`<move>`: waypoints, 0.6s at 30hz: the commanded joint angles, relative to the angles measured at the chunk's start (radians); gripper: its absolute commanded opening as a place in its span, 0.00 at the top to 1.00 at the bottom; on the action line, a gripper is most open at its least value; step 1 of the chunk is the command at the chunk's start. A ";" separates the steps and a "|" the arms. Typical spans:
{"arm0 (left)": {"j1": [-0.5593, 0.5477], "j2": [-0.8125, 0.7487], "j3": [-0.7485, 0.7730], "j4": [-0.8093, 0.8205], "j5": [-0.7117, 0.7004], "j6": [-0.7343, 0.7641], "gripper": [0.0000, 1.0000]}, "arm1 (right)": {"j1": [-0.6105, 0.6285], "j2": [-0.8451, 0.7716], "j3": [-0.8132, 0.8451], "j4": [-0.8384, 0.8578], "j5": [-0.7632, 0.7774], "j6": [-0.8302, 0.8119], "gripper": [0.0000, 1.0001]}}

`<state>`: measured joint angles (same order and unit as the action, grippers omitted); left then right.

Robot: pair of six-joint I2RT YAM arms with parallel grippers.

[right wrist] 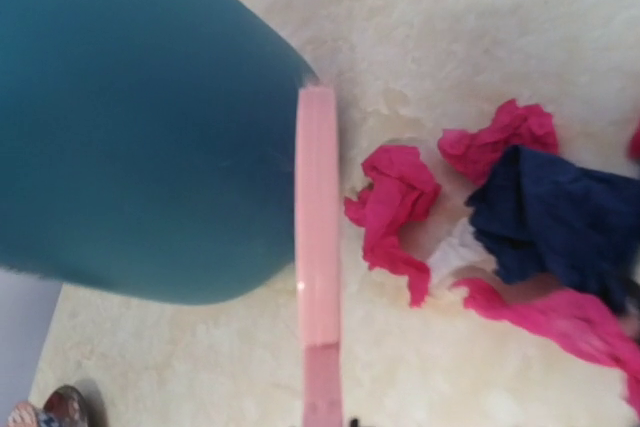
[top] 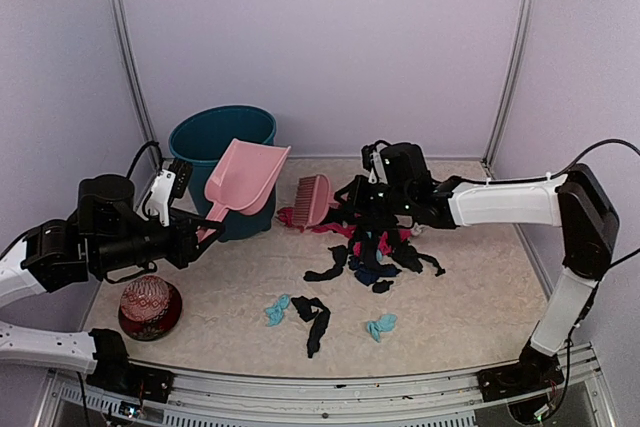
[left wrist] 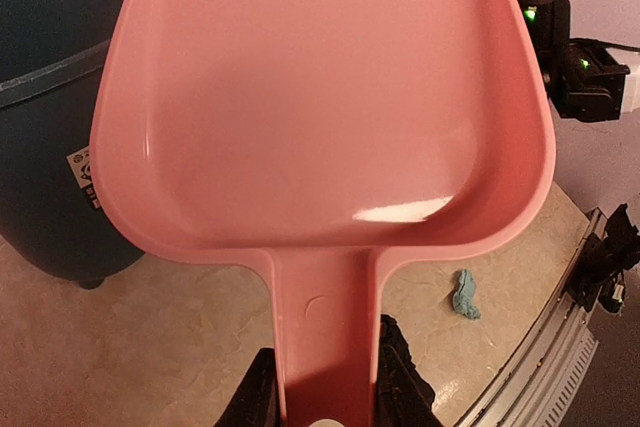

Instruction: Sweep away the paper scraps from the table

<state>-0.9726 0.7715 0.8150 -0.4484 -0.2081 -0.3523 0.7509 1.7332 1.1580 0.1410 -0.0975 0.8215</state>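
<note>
Toward the right-centre of the bench (top: pixel 470 297), the paper scraps (top: pixel 375 247) lie heaped just right of the brush (top: pixel 312 199), which the right claw (top: pixel 365 190) clenches by its handle; that arm is nearer. Well to the left, the left claw (left wrist: pixel 325 402) grips the handle of the dustpan (left wrist: pixel 320 117), pan raised beside the bucket (top: pixel 215 137). Only the left wrist view shows the pan empty; the overhead view shows stray teal and black scraps nearer the bases.

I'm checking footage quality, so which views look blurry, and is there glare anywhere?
Right wrist view: soft throughout, teal bin and pink brush blurred up close. Left wrist view: sharp, with a white glare patch on the pink dustpan. Top view: evenly lit, faint shadows only.
</note>
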 commanded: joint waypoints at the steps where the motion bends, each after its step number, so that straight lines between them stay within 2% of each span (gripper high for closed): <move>1: 0.008 -0.014 -0.016 0.037 0.027 -0.002 1.00 | 0.015 0.126 0.100 0.113 -0.028 0.054 1.00; 10: 0.009 -0.017 -0.019 0.030 0.022 -0.007 1.00 | 0.018 0.324 0.217 0.116 -0.027 0.100 1.00; 18: 0.009 -0.027 -0.021 0.027 0.019 -0.008 1.00 | -0.026 0.276 0.099 0.088 0.029 0.083 1.00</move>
<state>-0.9691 0.7631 0.8062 -0.4438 -0.1905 -0.3584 0.7498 2.0583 1.3289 0.2276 -0.1089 0.9096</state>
